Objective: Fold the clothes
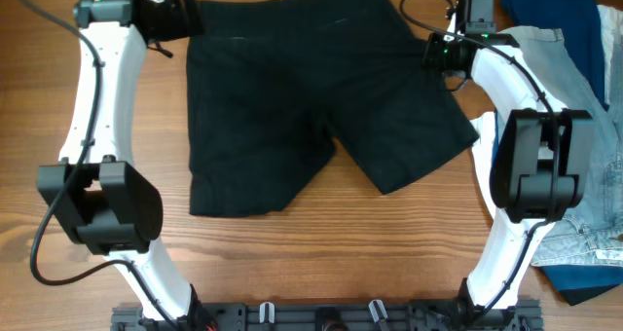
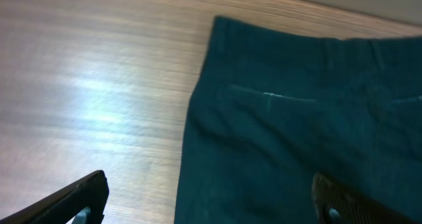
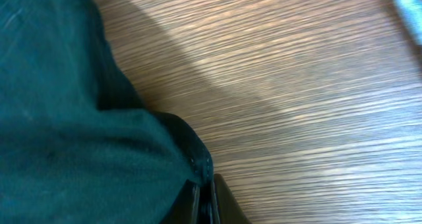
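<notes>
The shorts (image 1: 292,97) lie flat and open on the tabletop (image 1: 292,263). The waistband is along the far edge and both legs point back toward the arm bases, with the right leg splayed outward. The waistband runs left to right, so both of its corners sit right in front of the two arms.

The left pincer (image 1: 190,21) hovers at the waistband's left corner. Its wrist view shows the fingers (image 2: 86,194) wide apart and holding nothing, with the corner just ahead and the cloth edge running between them. The right pincer (image 3: 206,201) is at the shorts' right side, a little below the waistband. Its fingers are together, and a small bunch of the black edge seems to be pinched at their tips.

My read is that the right side is gripped and the left corner is not yet taken. The left pincer would need to drop slightly forward onto the corner and close.

There is bare wood left of the shorts and in front of the hems, so a fold toward the bases has open room. The right side is tighter. Pale denim (image 1: 574,224) and a blue cloth (image 1: 545,5) lie just beyond the right arm, near the splayed leg but apart from it. A wide outward swing there could snag them.
</notes>
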{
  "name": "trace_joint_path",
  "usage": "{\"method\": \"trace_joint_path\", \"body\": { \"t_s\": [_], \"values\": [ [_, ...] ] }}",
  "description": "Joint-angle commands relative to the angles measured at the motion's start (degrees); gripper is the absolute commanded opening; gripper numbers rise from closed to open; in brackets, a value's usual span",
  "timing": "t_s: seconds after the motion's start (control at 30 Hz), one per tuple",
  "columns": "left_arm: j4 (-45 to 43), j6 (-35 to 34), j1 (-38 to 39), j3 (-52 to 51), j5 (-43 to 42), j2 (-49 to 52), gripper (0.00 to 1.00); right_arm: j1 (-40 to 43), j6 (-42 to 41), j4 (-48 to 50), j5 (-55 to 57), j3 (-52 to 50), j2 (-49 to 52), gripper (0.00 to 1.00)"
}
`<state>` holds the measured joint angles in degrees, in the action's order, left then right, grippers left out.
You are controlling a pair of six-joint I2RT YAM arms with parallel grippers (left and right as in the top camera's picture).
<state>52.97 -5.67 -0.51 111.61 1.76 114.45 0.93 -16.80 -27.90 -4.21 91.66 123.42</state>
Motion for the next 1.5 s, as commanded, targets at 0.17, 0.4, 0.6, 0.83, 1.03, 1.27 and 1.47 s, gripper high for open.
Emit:
{"method": "trace_joint_path", "body": {
  "t_s": [0.17,0.4,0.6,0.83,1.03,1.27,1.47],
  "values": [
    [-4.87,5.51,2.51,0.68,-3.26,4.15,0.98,4.92,5.22,-12.2,-5.35,8.22,-2.8,0.9],
    [-9.79,6.56,2.21,0.68,-3.87,11.69,0.99,2.54,6.38,-18.51,-7.3,9.55,-8.79,0.94],
    [-12.85,6.51,2.23,0.68,-3.43,16.68,0.96,0.15,6.86,-21.79,-7.26,9.53,-10.54,0.93],
    [-14.69,5.25,2.21,0.68,-0.61,20.5,0.93,-1.75,7.65,-22.29,-7.26,9.53,-10.49,0.84],
    [-16.17,5.22,2.1,0.68,0.61,23.02,0.88,-2.25,7.65,-22.27,-7.23,9.53,-10.49,0.73],
    [-16.31,5.22,2.05,0.68,2.4,24.76,0.84,-2.25,7.65,-22.21,-7.23,9.53,-10.49,0.72],
    [-16.68,5.14,2.01,0.68,2.38,24.76,0.47,-2.25,7.63,-22.14,-7.23,9.53,-10.49,0.7]
  ]
}}
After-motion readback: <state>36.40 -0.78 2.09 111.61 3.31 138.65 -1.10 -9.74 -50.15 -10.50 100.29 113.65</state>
